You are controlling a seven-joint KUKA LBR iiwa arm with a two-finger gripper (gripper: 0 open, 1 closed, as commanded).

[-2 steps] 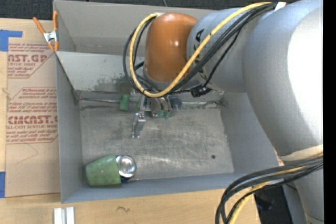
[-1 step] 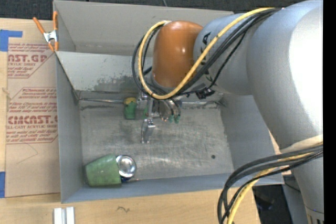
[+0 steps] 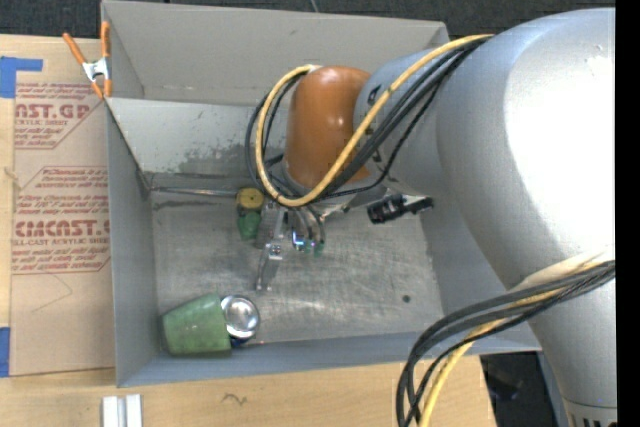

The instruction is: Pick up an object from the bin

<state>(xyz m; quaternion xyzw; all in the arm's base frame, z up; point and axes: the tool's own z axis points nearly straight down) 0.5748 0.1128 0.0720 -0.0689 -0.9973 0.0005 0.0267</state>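
Dark floor behind, grey metal bin [image 3: 130, 245] in the middle of the camera view, its bottom scuffed and mostly bare. The arm [image 3: 520, 165] comes in from the right and bends down into the bin, wrist roughly vertical. The orange cover [image 3: 325, 130] and the yellow cables [image 3: 262, 130] looped round it hide most of the tool from above. The claw [image 3: 285, 250] sits low over the bin's middle, close to the bottom or on it; can't tell whether it's spread or pressed together, and I see nothing pinched in it. Two candidates. A small green piece [image 3: 248, 220] with a yellow cap is just left of the claw, slightly farther back, near the foot of the far sloped wall; it looks upright, and I can't say if the claw touches it. A green cup [image 3: 195, 325] lies on its side in the near left corner, shiny silver end pointing right, well apart from the claw. My read: the vertical wrist is there for a straight top-down grab, and the small capped piece is the likelier target since it's the one beside the claw. Risk: it's narrow, so an off-centre close could tip it or shove it toward the wall. The cup in the corner leaves little room on the wall sides.
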